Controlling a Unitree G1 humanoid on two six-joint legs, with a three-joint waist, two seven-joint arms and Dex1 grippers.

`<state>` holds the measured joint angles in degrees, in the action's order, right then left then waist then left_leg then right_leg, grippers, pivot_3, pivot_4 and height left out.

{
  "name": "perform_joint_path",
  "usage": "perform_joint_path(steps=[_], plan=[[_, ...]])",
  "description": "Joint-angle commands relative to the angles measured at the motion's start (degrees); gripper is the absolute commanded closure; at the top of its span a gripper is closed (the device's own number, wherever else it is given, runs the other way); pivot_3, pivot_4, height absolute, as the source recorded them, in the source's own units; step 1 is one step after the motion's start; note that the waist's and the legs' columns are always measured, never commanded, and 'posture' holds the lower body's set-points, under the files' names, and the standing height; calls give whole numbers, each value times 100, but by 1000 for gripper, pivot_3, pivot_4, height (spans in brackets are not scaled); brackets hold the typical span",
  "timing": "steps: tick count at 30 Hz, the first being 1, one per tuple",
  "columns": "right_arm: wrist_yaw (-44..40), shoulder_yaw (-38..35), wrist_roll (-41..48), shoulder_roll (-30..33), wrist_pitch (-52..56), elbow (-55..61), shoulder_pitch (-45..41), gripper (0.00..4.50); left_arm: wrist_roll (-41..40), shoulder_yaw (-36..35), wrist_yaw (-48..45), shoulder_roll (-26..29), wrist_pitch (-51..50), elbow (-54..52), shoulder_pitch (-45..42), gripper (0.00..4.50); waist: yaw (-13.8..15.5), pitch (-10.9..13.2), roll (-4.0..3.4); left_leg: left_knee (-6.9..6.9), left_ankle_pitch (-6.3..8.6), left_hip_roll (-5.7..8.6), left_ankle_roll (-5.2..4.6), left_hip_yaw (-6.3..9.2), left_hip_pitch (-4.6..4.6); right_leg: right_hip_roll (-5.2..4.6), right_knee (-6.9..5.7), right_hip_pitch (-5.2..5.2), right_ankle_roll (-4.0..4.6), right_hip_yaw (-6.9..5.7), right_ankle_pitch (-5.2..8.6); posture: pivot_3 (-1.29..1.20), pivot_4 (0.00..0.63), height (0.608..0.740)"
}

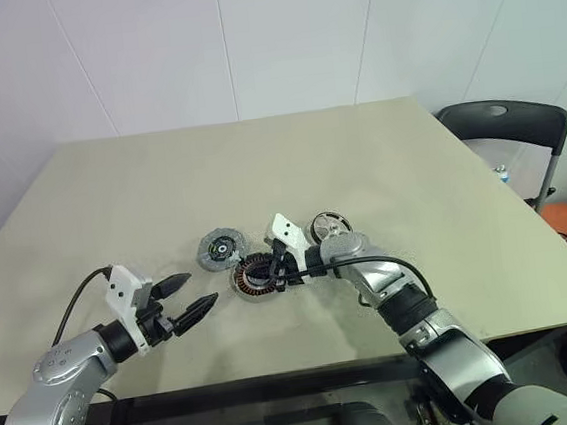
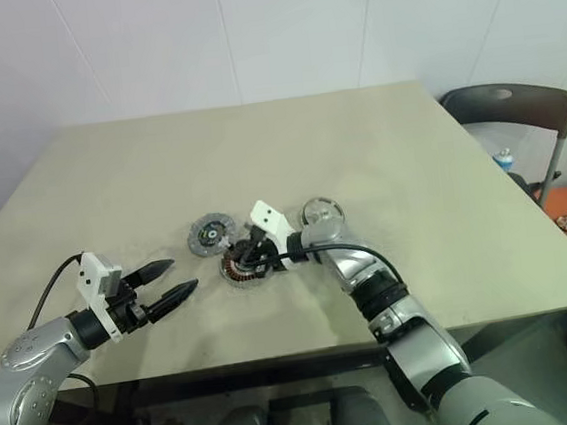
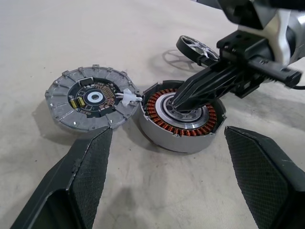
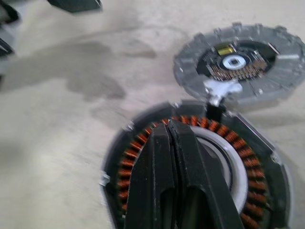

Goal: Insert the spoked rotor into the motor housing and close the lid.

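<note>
Right pincer (image 3: 183, 101), closed, over motor housing (image 3: 183, 119) on beige table (image 1: 359, 165)

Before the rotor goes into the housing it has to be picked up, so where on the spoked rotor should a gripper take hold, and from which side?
Probably the black outer rim of the spoked rotor, jaws across it, approached from above. It seems to rest tilted on the table, with one edge of its rim raised. It sits just beyond the shut right gripper, whose tips are over the motor housing.
</note>
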<state>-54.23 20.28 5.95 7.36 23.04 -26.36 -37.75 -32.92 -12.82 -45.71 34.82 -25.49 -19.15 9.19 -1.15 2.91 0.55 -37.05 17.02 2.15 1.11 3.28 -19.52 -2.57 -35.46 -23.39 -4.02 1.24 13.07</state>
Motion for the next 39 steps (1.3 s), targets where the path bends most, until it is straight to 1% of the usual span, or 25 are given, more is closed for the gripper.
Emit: perform_joint_path(steps=[1, 5, 11, 15, 18, 23, 25, 28, 31, 34, 39], plan=[[39, -51, -39, -25, -218, -4, -24, 4457, -10, -119, 7, 59, 69, -159, -37, 484, 2, 0, 0, 0, 0, 0, 0, 0, 0, 0, 0, 0, 0, 0, 0, 0, 0, 740], [74, -300, 218, -161, -46, 20, -45, 4457, -7, -95, -1, 62, 61, -156, -49, 484, 1, 0, 0, 0, 0, 0, 0, 1, 0, 0, 0, 0, 0, 0, 0, 0, 0, 740], [102, -475, 315, -221, -5, -15, -100, 4457, 7, -83, -25, 71, 76, -131, -65, 484, 0, 0, 0, 0, 0, 0, 0, 1, 0, 0, 0, 0, 0, 0, 0, 0, 0, 740], [134, -286, 23, -162, -283, -240, -128, 4457, 16, -81, -26, 71, 82, -131, -69, 484, 1, 0, -1, 1, 0, 0, 0, 2, 1, 0, 0, 0, 0, 0, 0, 0, 0, 740], [238, -125, -253, -171, -528, -640, -95, 4457, 23, -85, -23, 71, 88, -139, -64, 484, -2, 0, -1, 1, 0, 0, 0, 1, 1, 0, 0, 1, 1, 0, 1, 0, 0, 740], [365, -91, -437, -201, -744, -1109, -66, 4457, 7, -121, -6, 71, 82, -180, -20, 484, -6, -4, 3, 0, 0, 0, 0, 1, 14, 1, -2, 14, 2, 0, 1, 0, 0, 740], [231, -170, -291, -195, -657, -899, -32, 4457, -4, -145, -9, 74, 83, -196, 21, 484, -5, -5, 3, -4, 0, -1, 0, 1, 17, 1, -2, 19, 4, 0, 2, 0, 0, 740], [52, -503, 165, -269, -291, -487, -121, 4457, -9, -160, -13, 78, 90, -190, 45, 484, -1, -4, 2, -9, 0, -1, 0, 2, 15, 1, -3, 19, 4, 0, 3, 0, 0, 740], [8, -808, 522, -351, 29, -293, -273, 4457, -1, -142, -15, 77, 102, -160, 16, 484, 0, -2, 0, -8, 0, -1, 0, 2, 4, 1, -2, 8, 3, 0, 2, 0, 0, 740], [170, -1278, 974, -493, 477, -279, -540, 4457, 6, -121, -24, 80, 106, -115, -49, 484, -5, 0, -2, -2, 0, -1, 0, 3, 0, 0, -2, 0, 0, 2, 0, 0, 0, 740], [205, -821, 464, -373, 130, -343, -365, 4457, 11, -131, -37, 75, 110, -102, -78, 484, -4, 0, -3, 3, 0, -2, 0, 3, 1, -4, 0, -1, -1, 2, -1, 0, 0, 740]])
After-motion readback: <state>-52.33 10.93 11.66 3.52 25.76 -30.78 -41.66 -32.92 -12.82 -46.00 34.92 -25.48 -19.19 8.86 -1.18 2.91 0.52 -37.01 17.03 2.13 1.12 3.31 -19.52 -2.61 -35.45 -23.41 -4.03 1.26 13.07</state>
